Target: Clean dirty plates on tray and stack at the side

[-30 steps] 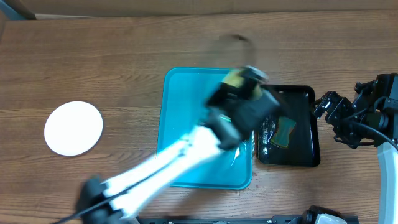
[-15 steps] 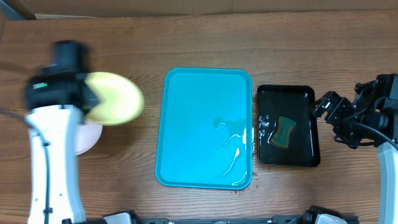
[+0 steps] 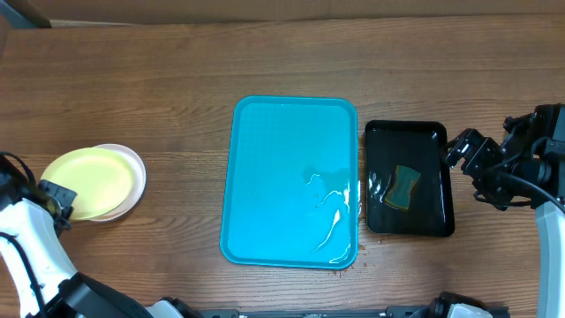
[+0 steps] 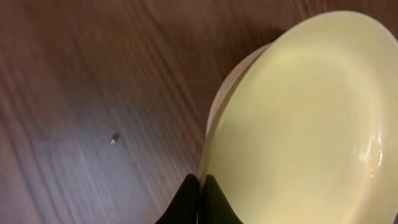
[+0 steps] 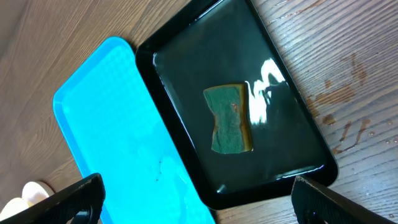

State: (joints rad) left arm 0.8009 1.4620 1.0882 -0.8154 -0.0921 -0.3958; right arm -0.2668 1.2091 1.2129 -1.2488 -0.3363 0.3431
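pale yellow-green plate [image 3: 88, 181] glossy, held tilted above white plate [image 3: 139, 181] | left gripper [image 4: 200, 193] clenched on its rim | right gripper [image 5: 202, 196] released

We see the overhead view bright and even, lit from above, with only thin soft shadows hugging the rims. The desk [image 3: 177, 71] shows its grain clearly. White glare streaks the wet near right part of the turquoise tray [image 3: 265, 159], and small glints dot the glossy black tray [image 3: 433, 150]. In the left wrist view we find everything soft. The pale yellow-green plate [image 4: 298, 124] is too close to focus, the wood grain is smeared, and one small highlight sits near its right rim. The right wrist view is sharp, with a strong white reflection on the black tray beside the sponge [image 5: 229, 118].
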